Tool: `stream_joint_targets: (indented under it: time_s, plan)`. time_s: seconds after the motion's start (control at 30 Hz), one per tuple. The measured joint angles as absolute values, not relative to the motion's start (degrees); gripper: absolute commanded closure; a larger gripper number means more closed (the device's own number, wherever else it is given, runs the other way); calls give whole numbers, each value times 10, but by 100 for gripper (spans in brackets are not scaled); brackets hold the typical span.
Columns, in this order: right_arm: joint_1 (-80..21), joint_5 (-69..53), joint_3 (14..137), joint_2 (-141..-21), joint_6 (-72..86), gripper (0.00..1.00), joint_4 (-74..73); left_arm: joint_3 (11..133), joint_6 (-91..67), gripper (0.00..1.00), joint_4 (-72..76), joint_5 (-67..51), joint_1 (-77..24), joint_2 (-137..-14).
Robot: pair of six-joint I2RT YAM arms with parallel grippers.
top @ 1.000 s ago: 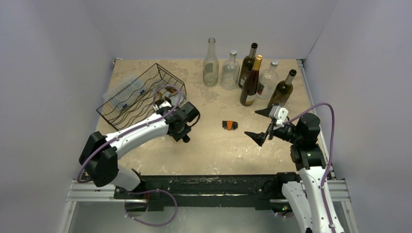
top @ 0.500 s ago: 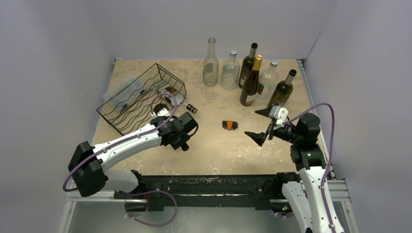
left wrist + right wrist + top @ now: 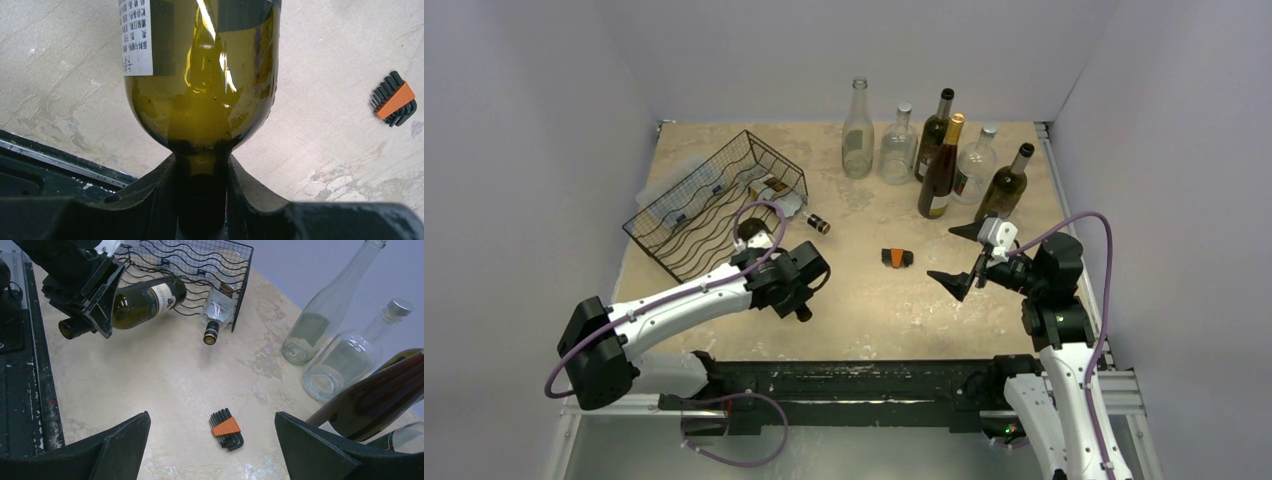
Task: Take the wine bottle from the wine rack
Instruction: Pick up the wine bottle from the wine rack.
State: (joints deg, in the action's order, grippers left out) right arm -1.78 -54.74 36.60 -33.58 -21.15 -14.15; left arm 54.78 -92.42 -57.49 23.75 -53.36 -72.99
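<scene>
A green wine bottle (image 3: 200, 75) with a white label lies nearly flat, its neck clamped between the fingers of my left gripper (image 3: 201, 160). From the right wrist the bottle (image 3: 145, 299) shows with its base at the open front of the black wire wine rack (image 3: 200, 260). From above, the left gripper (image 3: 796, 298) sits just near of the wine rack (image 3: 704, 195), and the arm hides most of the bottle. A second, clear bottle (image 3: 218, 312) lies in the rack with its dark cap sticking out. My right gripper (image 3: 211, 416) hangs open and empty over the table.
An orange and black hex key set (image 3: 897, 258) lies mid-table, in front of the right gripper (image 3: 964, 258). Several upright bottles stand at the back right, from a clear one (image 3: 857, 130) to a dark one (image 3: 1004, 185). The black base rail (image 3: 854, 385) runs along the near edge.
The left arm has drawn back toward the near edge, sliding the green bottle neck-first out of the rack. The clear bottle's cap has come into view. The right arm has not moved.
</scene>
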Motion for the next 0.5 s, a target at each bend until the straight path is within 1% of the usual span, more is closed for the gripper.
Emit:
stream_joint_targets:
  time_s: [0.5]
  plan:
    - [-18,-547,366,-336,-213,1,-142,547,-924,100,-575,216,-560,-718]
